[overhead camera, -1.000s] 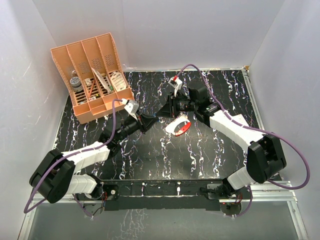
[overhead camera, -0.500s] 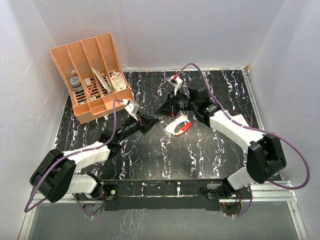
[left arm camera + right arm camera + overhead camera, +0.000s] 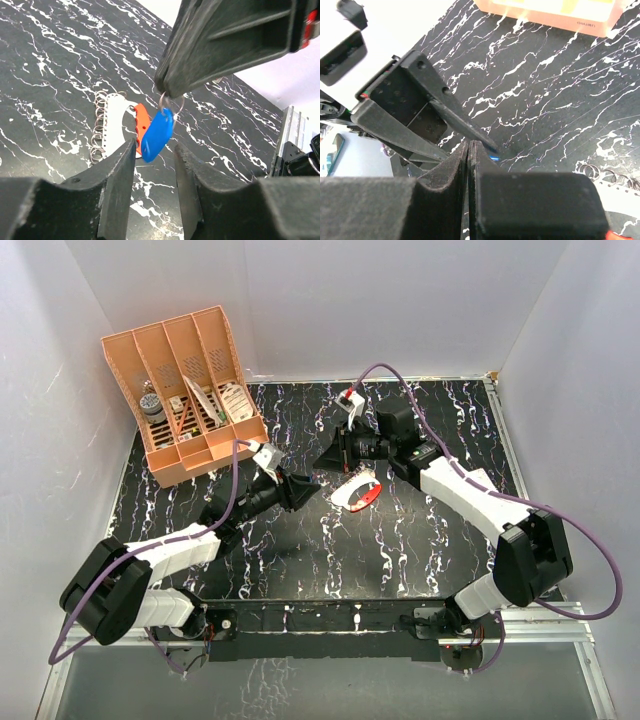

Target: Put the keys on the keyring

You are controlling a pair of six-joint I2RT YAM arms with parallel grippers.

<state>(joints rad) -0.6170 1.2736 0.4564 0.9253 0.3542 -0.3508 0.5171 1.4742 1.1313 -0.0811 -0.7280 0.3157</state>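
Right tool (image 3: 167,93): clamped on the key's (image 3: 157,134) wire loop, upper centre of left wrist view
Key: hangs blue head down
Left tool (image 3: 154,150): fingers apart, flanking the key
Keyring (image 3: 141,126): flat on tabletop (image 3: 50,75), left of key

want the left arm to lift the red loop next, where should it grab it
Probably across the red curved side of the keyring, coming straight down from above. It lies flat on the table, so a side approach has nothing to get under. A row of small rings lines the pale side's outer edge and would likely get in the way there.
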